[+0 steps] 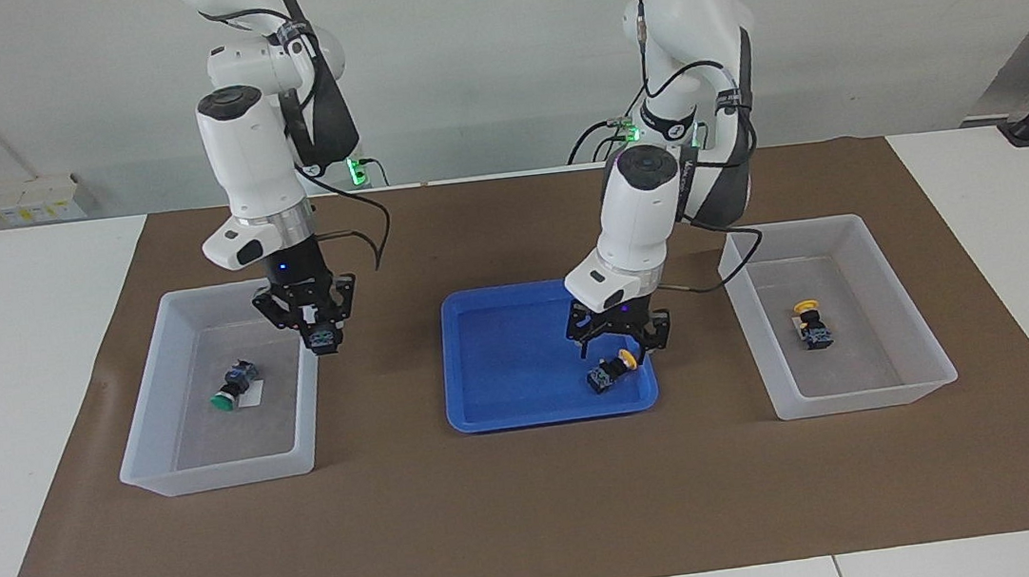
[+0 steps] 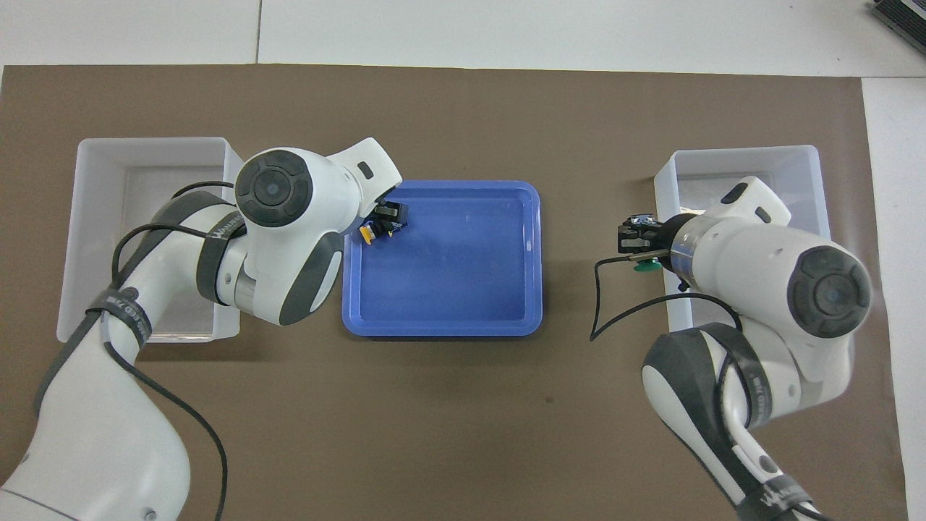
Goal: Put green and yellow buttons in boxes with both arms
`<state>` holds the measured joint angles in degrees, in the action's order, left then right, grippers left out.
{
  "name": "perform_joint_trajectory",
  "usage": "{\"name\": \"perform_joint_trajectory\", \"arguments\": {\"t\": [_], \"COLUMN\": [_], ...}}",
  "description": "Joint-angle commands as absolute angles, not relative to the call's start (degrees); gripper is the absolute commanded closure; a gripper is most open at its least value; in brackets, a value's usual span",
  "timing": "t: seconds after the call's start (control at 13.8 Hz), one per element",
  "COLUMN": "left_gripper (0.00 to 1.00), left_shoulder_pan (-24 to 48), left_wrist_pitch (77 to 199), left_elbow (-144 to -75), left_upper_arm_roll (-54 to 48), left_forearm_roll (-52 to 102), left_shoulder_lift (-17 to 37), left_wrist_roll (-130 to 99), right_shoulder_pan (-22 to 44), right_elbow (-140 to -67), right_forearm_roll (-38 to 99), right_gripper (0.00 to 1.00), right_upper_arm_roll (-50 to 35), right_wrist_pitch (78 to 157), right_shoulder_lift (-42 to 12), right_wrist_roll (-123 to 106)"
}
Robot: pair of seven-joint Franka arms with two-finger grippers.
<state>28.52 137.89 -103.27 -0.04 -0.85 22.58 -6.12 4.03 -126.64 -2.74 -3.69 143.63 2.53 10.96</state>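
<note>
A robotics lab is showing here: two white jointed arms (image 1: 256,153) are standing bolted at a white desk (image 1: 1,314) that is wearing a brown paper mat (image 1: 537,506), cables are trailing, and bare pale walls are closing it in.

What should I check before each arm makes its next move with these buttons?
1. Right gripper shut on the held green button: ok.
2. Held green button fully over the green box floor: cannot tell; it hangs about over the wall beside the blue tray.
3. Bare floor beside the boxed green button: ok.
4. Left gripper open over the tray yellow button: ok.
5. Left gripper low enough to close on that button: not yet.
</note>
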Motion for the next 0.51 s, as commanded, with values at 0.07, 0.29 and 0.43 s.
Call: {"name": "perform_joint_trajectory", "arguments": {"t": [0.07, 0.29, 0.43], "left_gripper": [0.06, 0.06, 0.06], "left_shoulder_pan": [29.00, 29.00, 30.23], "left_wrist_pitch": [138.51, 139.48, 140.71], "left_elbow": [-104.41, -104.94, -104.94], "left_upper_arm_roll": [0.97, 0.97, 1.05], "left_forearm_roll": [-1.32, -1.41, -1.84], "left_shoulder_lift": [22.41, 23.37, 24.69], "left_wrist_roll": [2.09, 6.41, 6.50], "right_shoulder_pan": [-1.48, -6.05, -7.55], "right_elbow": [-127.79, -128.05, -128.14], "right_forearm_roll": [-2.72, -2.55, -2.46], "right_gripper": [1.00, 1.00, 1.00], "right_upper_arm_roll": [-4.31, -4.31, -4.31], "right_wrist_pitch": [140.20, 138.87, 138.87], "right_shoulder_lift": [3.52, 2.90, 1.51], "right_wrist_roll": [4.07, -3.75, -6.76]}}
